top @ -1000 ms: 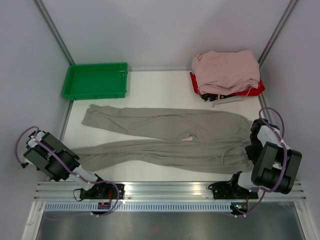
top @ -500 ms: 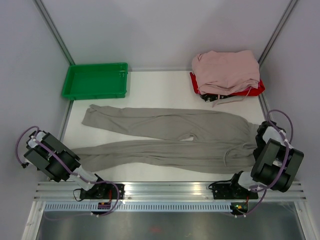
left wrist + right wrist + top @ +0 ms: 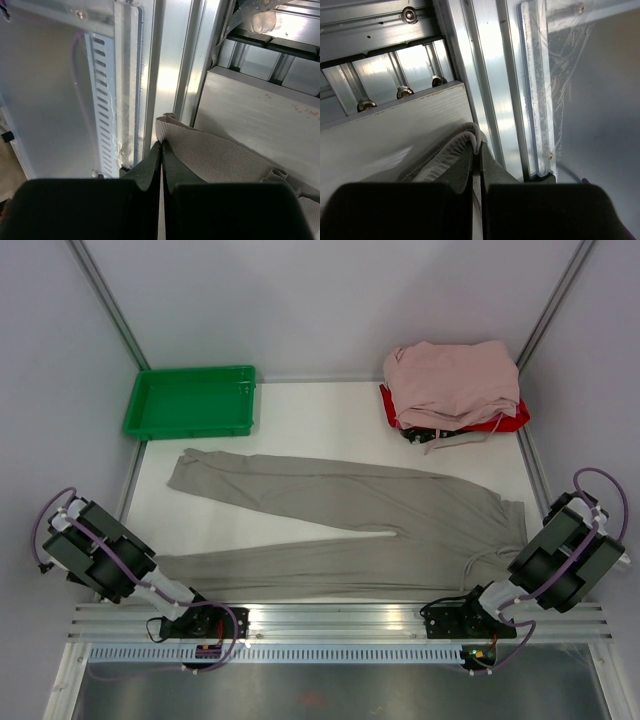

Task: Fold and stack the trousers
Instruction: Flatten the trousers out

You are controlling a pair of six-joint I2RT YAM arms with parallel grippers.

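From above, neither the left jaws nor the right jaws can be seen: each pair is covered by its own arm, the left arm (image 3: 100,560) and the right arm (image 3: 560,560). The gripped corners of the trousers (image 3: 330,530) are covered there too. At the left wrist, the cloth is hidden where it is pinched between the left jaws, and it is cut off at the frame edge to their right. At the right wrist, the cloth edge is swallowed between the right jaws, whose dark, blurred body covers the rest. Far beyond the right jaws, a red thing (image 3: 510,418) and a dark item (image 3: 425,433) are mostly buried under pink garments (image 3: 452,380) and cannot be identified.
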